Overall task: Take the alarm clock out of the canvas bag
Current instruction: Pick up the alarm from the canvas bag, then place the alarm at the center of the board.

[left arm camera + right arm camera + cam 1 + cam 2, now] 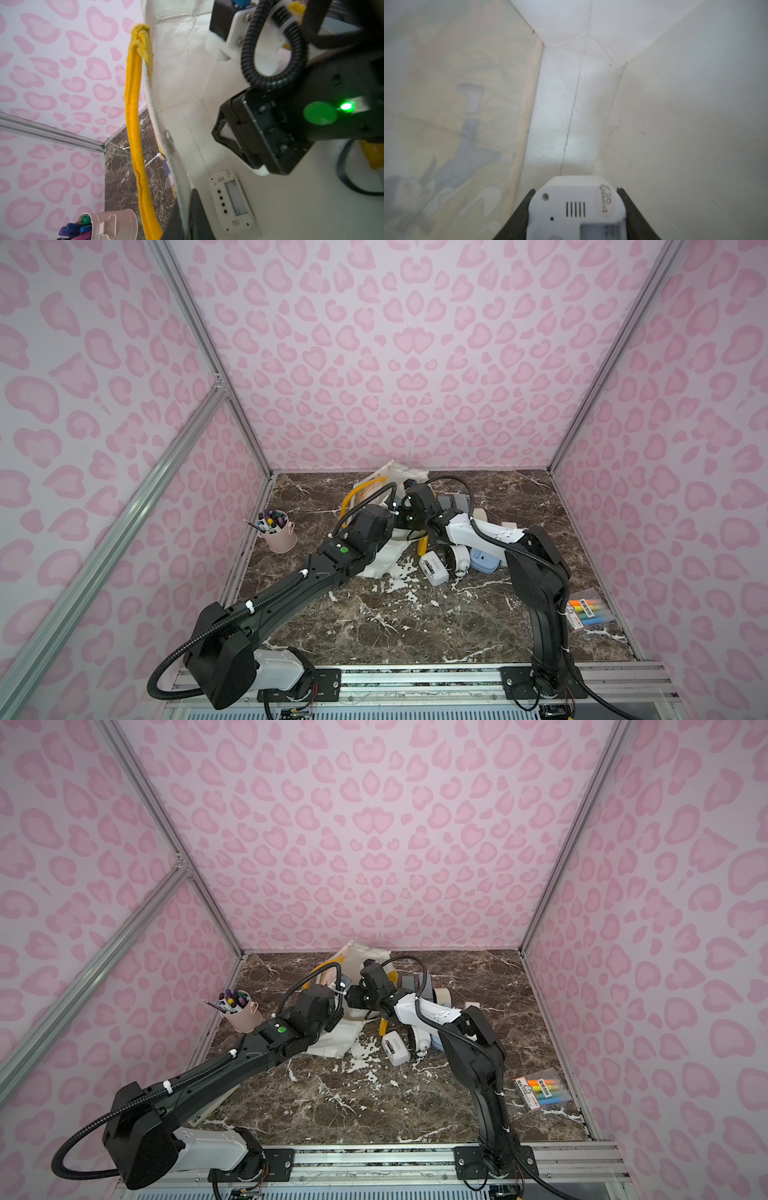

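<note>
the right end effector (576, 190) is clenched on the white alarm clock (577, 209), with one dark finger on each side of it. the clock is inside the canvas bag (675, 124), with off-white cloth walls all around it. the left end effector (185, 212) is shut tight on the rim of the bag, next to a yellow handle (133, 124) that hangs outside. in the left wrist view a flat white clock (232, 201) lies on the cloth inside the bag. it cannot be told if this is the same one. in both top views the bag sits near the back middle of the dark marble worktop (415, 626), and both arms reach to it from the front. just beside the bag lie a small white box (432, 570), a round white thing (459, 560) and a light blue box (484, 563). a pink pen bucket (279, 537) stands to the left, well apart. a pack of markers (585, 610) lies near the right edge.
</note>
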`<state>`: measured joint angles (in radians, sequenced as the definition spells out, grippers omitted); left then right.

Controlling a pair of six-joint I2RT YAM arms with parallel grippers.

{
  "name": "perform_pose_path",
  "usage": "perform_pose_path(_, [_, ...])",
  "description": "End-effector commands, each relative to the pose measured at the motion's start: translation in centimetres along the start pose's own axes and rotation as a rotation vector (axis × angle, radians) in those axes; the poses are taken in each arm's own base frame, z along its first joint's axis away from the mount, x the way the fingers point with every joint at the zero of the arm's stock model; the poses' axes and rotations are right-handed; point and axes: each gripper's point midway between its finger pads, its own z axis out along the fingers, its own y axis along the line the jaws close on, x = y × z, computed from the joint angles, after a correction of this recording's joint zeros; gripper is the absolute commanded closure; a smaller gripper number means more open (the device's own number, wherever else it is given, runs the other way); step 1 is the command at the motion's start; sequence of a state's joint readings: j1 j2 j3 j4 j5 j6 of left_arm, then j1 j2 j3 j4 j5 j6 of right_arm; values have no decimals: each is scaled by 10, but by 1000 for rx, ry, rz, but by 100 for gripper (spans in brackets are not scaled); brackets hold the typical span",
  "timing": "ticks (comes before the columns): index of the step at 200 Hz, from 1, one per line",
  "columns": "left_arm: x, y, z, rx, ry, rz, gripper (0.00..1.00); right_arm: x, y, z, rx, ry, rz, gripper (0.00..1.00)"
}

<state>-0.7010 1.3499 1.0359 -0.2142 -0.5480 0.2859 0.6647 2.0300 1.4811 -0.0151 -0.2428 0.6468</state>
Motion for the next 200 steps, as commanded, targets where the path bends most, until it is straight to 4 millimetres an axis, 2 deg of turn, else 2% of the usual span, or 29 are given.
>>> perform_pose_path(1, [4,8,-2,-34,16,44,97,0,4,-10,-41,-10,-7,66])
perform_pose_path(76, [5,22,0,-108,31,116,97,-13,4,-53,-77,-45,-18,66])
perform_pose_path(125, [-1,43,2,-146,29,122,97,-17,-2,-71,-88,-34,-13,66])
perform_pose_path(162, [3,51,2,-169,46,174,97,-31,1,-88,-119,-65,1,66])
perform_pose_path(200, [6,60,2,-174,59,198,97,-55,6,-114,-137,-113,-20,67])
